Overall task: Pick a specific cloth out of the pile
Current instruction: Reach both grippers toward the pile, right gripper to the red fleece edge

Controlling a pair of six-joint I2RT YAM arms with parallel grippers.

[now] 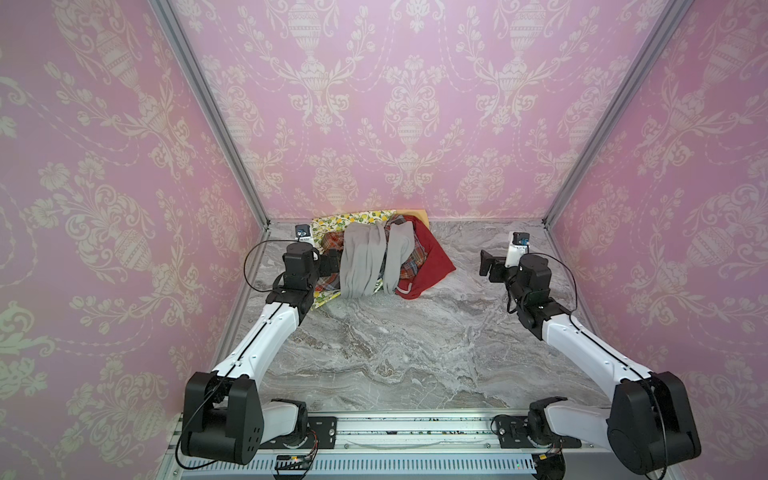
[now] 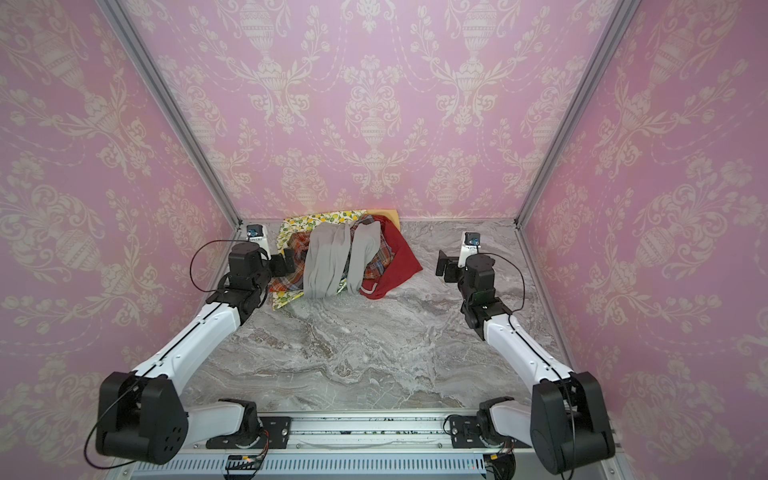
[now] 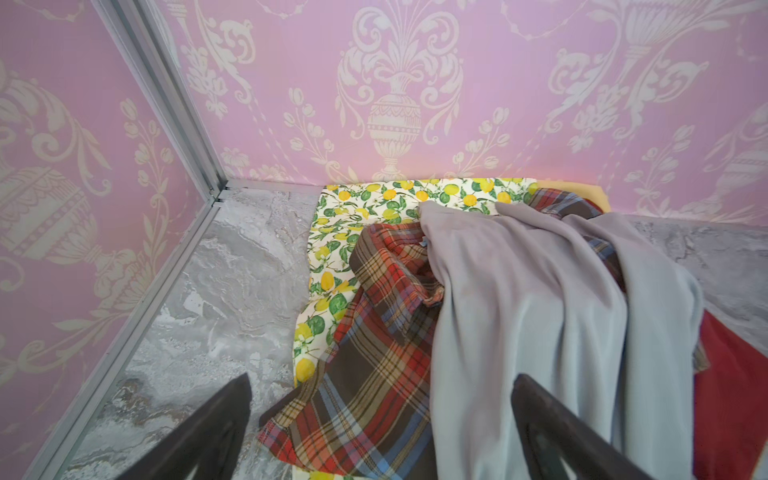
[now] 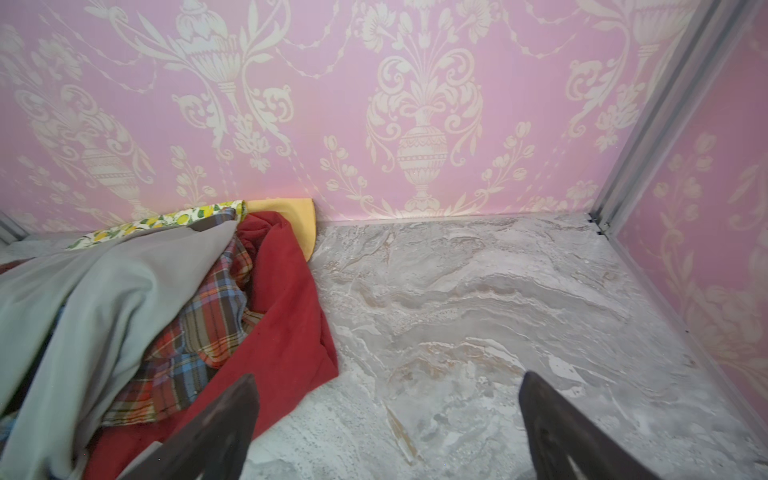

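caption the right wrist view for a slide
Open right end effector near the dark red cloth at the edge of the pile, on the marble table.

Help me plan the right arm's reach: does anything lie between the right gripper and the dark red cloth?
Nothing visible: only bare marble tabletop separates the open right gripper from the exposed side of the dark red cloth. The grey garment and the plaid cloth overlap its far side, away from that gripper.

No text, label, brand, number or sign can be read in any view. The fabrics of the pile (image 1: 362, 262) show only prints and plaid, and a small dark mark on the left wrist camera housing (image 1: 305, 239) is too small to make out.
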